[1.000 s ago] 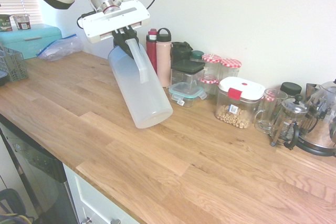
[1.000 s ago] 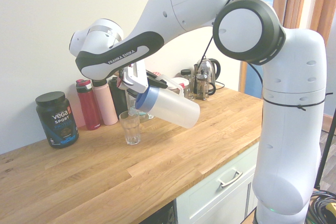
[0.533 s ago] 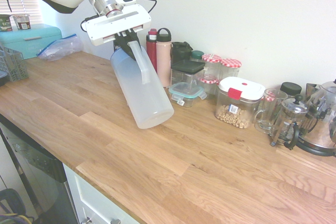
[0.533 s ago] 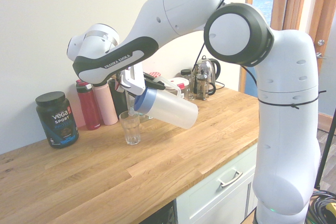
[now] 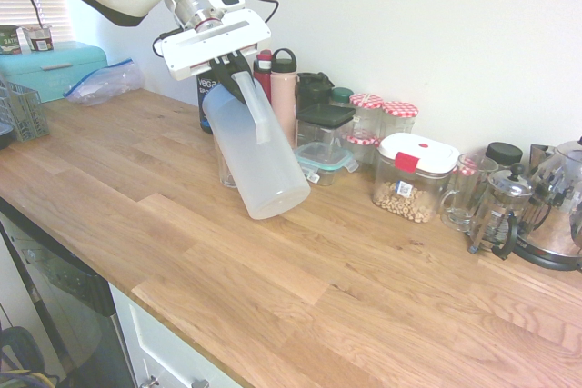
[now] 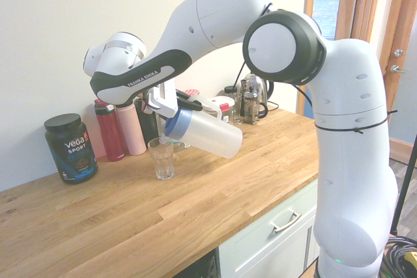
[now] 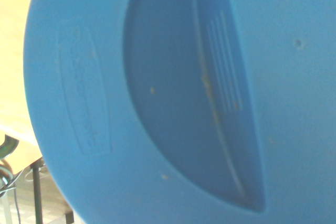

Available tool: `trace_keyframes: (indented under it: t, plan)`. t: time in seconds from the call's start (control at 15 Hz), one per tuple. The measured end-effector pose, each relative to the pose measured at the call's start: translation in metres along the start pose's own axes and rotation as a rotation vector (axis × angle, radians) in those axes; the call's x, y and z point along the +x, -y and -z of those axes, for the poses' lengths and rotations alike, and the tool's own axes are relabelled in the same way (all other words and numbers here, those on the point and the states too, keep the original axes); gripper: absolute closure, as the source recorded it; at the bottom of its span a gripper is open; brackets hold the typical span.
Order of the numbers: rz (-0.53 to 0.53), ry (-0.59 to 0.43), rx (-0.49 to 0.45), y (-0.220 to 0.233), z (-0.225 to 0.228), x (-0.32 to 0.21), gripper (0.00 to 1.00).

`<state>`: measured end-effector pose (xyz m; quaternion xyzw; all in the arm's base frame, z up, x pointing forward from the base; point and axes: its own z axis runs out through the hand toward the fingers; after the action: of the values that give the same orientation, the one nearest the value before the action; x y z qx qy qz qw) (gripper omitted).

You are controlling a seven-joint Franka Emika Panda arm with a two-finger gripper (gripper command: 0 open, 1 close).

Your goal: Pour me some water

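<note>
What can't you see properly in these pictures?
- Water: no stream shows between the pitcher and the glass in the second exterior view; too faint to tell.
- Glass in the first exterior view: mostly hidden behind the pitcher.
- Wrist view: the blue lid fills it, blurred; its raised lettering is unreadable.
- Gripper: its fingers are hidden by the pitcher's handle.

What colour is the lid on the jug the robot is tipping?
Blue; the lid fills the wrist view, on the frosted white jug.

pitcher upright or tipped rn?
Tipped. The pitcher hangs in the claw with its blue lid end near the glass, base lower.
</note>
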<state>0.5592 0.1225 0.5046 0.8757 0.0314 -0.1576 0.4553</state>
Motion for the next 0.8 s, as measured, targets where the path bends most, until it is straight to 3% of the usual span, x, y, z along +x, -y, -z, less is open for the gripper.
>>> trace_keyframes:
  t: [0.6, 0.8]
  plan:
    - [-0.023, -0.002, 0.013, -0.007, 0.004, 0.032, 1.00]
    - [-0.059, -0.054, 0.103, -0.036, 0.023, 0.020, 1.00]
